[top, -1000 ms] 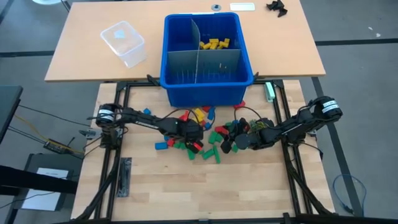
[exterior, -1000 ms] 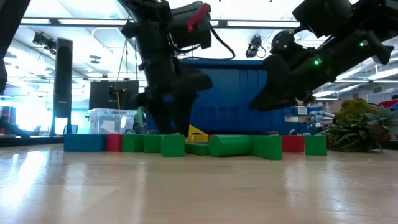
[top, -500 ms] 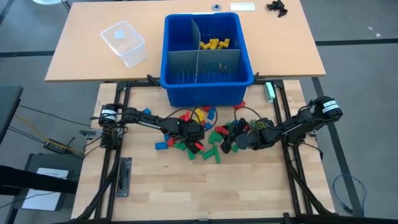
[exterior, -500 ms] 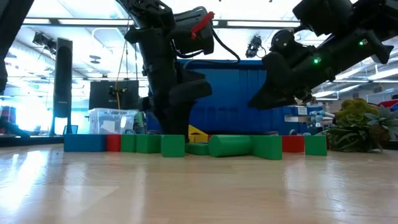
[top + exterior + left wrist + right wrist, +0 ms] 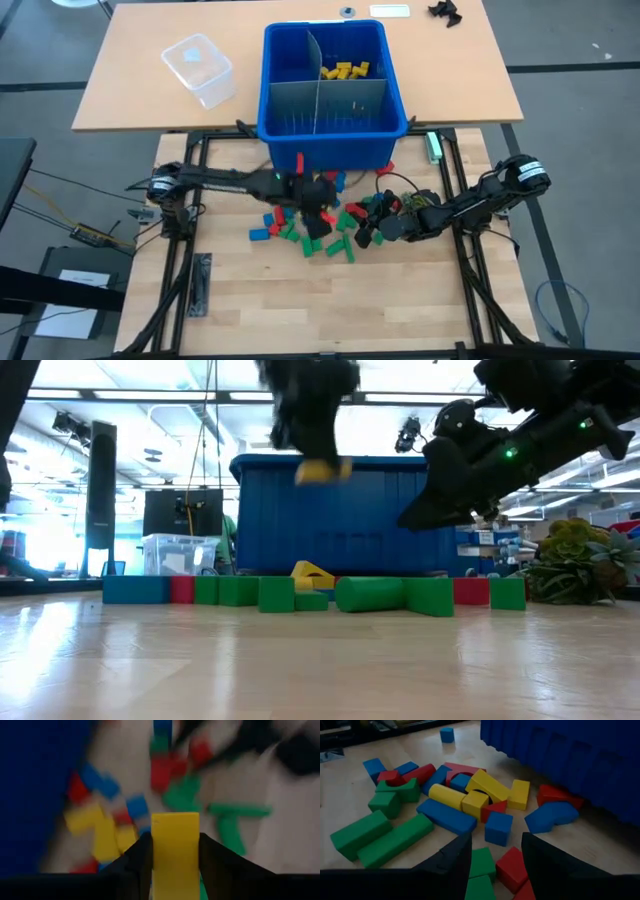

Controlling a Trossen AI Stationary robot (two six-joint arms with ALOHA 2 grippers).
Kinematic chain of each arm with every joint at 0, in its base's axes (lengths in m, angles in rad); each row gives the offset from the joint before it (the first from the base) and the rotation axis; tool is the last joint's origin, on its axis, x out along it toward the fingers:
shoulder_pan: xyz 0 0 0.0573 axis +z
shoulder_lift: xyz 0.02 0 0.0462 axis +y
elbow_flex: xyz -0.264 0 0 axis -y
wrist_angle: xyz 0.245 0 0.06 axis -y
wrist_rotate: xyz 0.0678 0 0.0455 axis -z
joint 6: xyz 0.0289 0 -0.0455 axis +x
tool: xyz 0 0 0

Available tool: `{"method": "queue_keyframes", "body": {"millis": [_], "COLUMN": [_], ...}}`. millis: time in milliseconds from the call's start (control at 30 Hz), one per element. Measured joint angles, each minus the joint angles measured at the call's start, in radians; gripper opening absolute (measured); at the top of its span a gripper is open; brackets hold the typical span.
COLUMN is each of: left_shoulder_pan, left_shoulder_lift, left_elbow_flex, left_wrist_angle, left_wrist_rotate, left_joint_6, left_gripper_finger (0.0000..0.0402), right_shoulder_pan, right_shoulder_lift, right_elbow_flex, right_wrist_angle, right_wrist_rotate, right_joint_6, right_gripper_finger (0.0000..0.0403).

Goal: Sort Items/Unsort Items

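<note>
We see the left gripper (image 5: pixel 318 465) raised above the table (image 5: pixel 400 300), in front of the blue bin (image 5: pixel 335 140). Its two fingers (image 5: pixel 137 865) are clamped on a yellow block (image 5: pixel 175 852), one finger pressed against each side of it. In the low view the yellow block hangs just below the top edge of the bin's front wall, well clear of the table. In the high view the left arm reaches from the left side of the frame toward the middle of the table, and its gripper sits over the pile of blocks (image 5: pixel 320 225).

We see the right gripper (image 5: pixel 492 857) low over the right side of the pile, tilted down toward the table. Its fingers (image 5: pixel 452 857) stand apart, with nothing between them; green and red blocks lie on the table in the gap below them.

The remaining loose blocks lie scattered on the table just in front of the bin, in red, yellow, green and blue. In the right wrist view we note a yellow cylinder (image 5: pixel 447 796) lying beside a yellow wedge (image 5: pixel 487 785), a blue cube (image 5: pixel 498 827) near them, and two long green blocks (image 5: pixel 395 840) side by side. One small blue block (image 5: pixel 447 734) lies apart from the pile.

Inside the bin, grey divider sheets (image 5: pixel 318 95) split the space into compartments. A group of yellow blocks (image 5: pixel 345 70) rests in the far right compartment. A clear plastic container (image 5: pixel 200 68) stands on the light tabletop to the left of the bin.
</note>
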Motion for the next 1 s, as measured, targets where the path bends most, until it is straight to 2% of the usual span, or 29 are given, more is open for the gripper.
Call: {"method": "queue_keyframes", "body": {"millis": [133,267,433,567,667,833,1000], "left_shoulder_pan": [0.074,0.179,0.34,0.475,0.559,0.66,0.72], "left_shoulder_lift": [-0.05,-0.049,-0.038,0.022,0.08,0.187,0.303], "left_elbow_flex": [0.124,0.211,0.207,0.206,0.205,0.215,0.345], "left_wrist_angle": [0.105,0.267,0.59,0.765,0.828,0.85,0.854], "left_wrist_rotate": [-0.051,-0.067,-0.06,-0.001,0.049,0.059,0.136], "left_joint_6": [0.12,0.23,0.317,0.3,0.259,0.233,0.176], "left_gripper_finger": [0.0136,0.0136,0.0136,0.0136,0.0136,0.0136,0.0136], "right_shoulder_pan": [0.0,0.0,0.0,0.0,-0.001,-0.01,-0.034], "right_shoulder_lift": [0.0,0.0,0.0,0.0,0.0,0.0,0.0], "right_elbow_flex": [0.0,0.0,0.0,0.0,0.0,0.0,0.0], "right_wrist_angle": [0.005,0.005,0.006,0.006,0.008,0.024,0.035], "right_wrist_rotate": [-0.001,-0.001,-0.001,-0.001,0.0,0.04,0.05], "right_joint_6": [-0.006,-0.006,-0.006,-0.006,-0.006,-0.006,-0.005], "right_gripper_finger": [0.0171,0.0171,0.0171,0.0171,0.0171,0.0171,0.0171]}}
